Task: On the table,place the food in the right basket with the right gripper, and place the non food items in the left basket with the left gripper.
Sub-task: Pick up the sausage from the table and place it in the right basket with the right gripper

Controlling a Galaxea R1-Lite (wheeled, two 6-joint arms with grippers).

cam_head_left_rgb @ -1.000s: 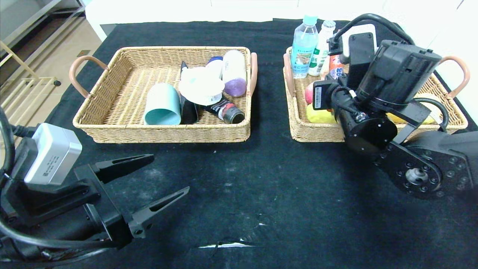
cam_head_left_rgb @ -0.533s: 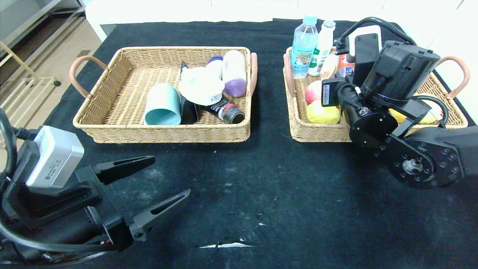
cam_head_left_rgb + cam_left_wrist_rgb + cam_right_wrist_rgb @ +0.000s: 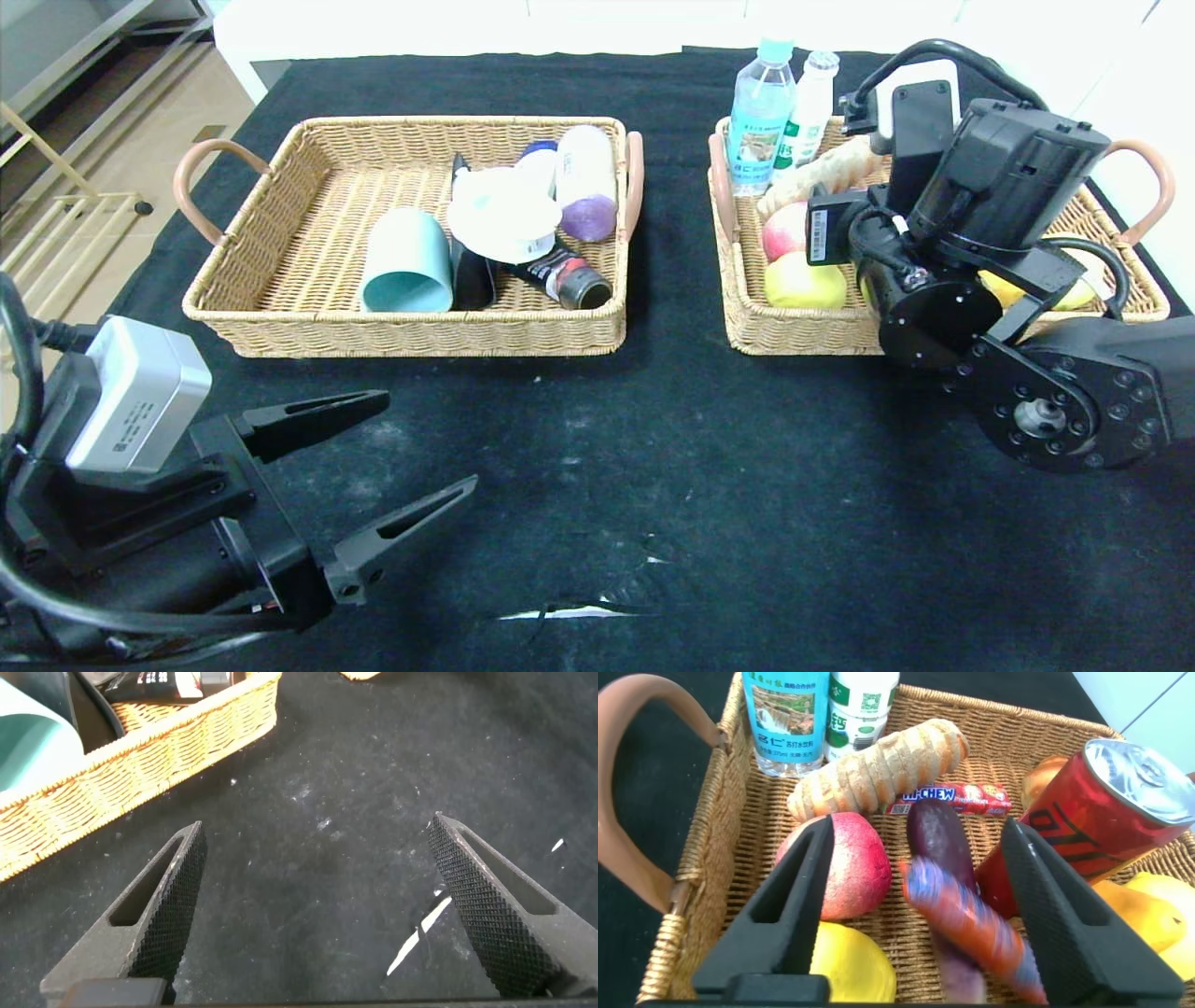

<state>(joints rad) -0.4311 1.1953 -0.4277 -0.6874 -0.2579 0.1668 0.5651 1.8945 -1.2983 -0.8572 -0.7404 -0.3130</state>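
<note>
My right gripper (image 3: pixel 917 831) hangs open over the right basket (image 3: pixel 747 322), its jaws wide apart. A blurred orange and blue packet (image 3: pixel 971 924) lies loose between them, touching neither finger. Below it in the basket are a red apple (image 3: pixel 845 863), a yellow fruit (image 3: pixel 850 966), a purple vegetable (image 3: pixel 938 826), a bread roll (image 3: pixel 878 765), a candy stick (image 3: pixel 957 793) and a red can (image 3: pixel 1092 812). My left gripper (image 3: pixel 428 439) is open and empty over bare cloth at the front left, short of the left basket (image 3: pixel 280 308).
The left basket holds a teal cup (image 3: pixel 406 261), a white lid (image 3: pixel 504 219), a purple-capped bottle (image 3: pixel 586 182) and a black tube (image 3: pixel 565 275). A water bottle (image 3: pixel 758 117) and a white bottle (image 3: pixel 805 107) stand at the right basket's far left corner. The black cloth (image 3: pixel 653 448) has a small tear.
My right arm has shifted right and back over the right basket, uncovering the apple and the bread roll. The left arm has not moved.
</note>
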